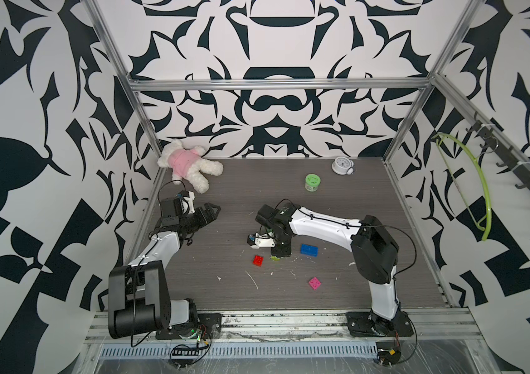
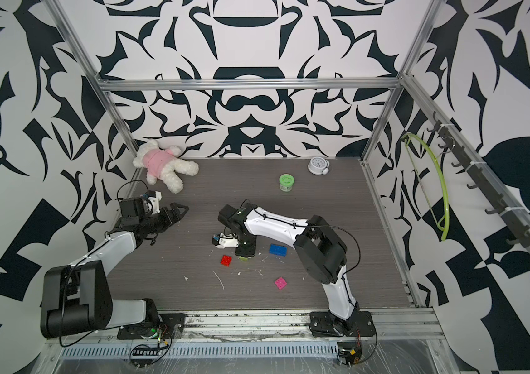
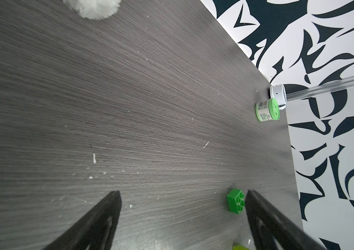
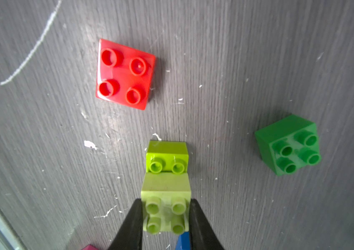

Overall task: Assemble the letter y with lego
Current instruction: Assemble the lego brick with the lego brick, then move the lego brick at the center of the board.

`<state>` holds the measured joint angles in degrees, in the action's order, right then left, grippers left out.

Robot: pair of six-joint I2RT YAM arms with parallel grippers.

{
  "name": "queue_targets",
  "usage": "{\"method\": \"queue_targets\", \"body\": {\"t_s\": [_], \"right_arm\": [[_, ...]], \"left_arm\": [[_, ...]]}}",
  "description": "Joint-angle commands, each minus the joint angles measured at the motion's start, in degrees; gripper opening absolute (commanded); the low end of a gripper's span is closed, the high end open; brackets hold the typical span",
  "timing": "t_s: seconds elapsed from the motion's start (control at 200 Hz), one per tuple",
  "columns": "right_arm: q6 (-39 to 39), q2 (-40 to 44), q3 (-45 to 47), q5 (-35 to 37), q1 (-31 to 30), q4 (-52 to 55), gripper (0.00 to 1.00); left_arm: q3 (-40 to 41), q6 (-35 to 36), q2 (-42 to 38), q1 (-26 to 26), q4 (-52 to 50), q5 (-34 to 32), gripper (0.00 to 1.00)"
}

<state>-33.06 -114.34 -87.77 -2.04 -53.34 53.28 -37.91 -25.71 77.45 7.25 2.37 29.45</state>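
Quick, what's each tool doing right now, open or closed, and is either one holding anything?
Left tool: open, holding nothing.
Right tool: closed on a lime brick.

Robot lab cell, aluminium frame [image 1: 276,85], patterned walls [image 1: 30,97] (black-and-white), left arm [image 1: 156,249], right arm [image 1: 322,223]

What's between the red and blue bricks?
The right gripper, shut on a lime brick, sits between red brick and blue brick in both top views.

The red brick [image 4: 125,74] presents glossy moulded plastic. The table [image 4: 236,54] is matt grey wood grain, scuffed. The teddy [image 1: 189,165] is fluffy cloth.
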Motion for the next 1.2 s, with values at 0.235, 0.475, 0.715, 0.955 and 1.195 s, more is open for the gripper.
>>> {"method": "queue_targets", "body": {"t_s": [0.235, 0.475, 0.715, 0.955, 1.195], "right_arm": [[2.8, -1.2, 4.7, 0.7, 0.2, 1.5, 0.0], [4.1, -1.3, 5.4, 1.2, 0.1, 1.0, 0.0], [1.9, -4.6, 4.1, 1.8, 0.0, 1.2, 0.0], [-0.7, -2.0, 2.3, 2.7, 0.9, 2.9, 0.0], [-3.3, 0.4, 2.9, 3.1, 5.6, 5.1, 0.0]], "left_arm": [[0.8, 0.2, 0.3, 0.2, 0.3, 0.9, 0.95], [0.8, 0.3, 0.2, 0.2, 0.3, 0.8, 0.95], [0.8, 0.6, 0.2, 0.3, 0.2, 0.8, 0.95], [0.8, 0.6, 0.0, 0.3, 0.3, 0.7, 0.94], [0.8, 0.6, -0.1, 0.3, 0.2, 0.8, 0.94]]}}
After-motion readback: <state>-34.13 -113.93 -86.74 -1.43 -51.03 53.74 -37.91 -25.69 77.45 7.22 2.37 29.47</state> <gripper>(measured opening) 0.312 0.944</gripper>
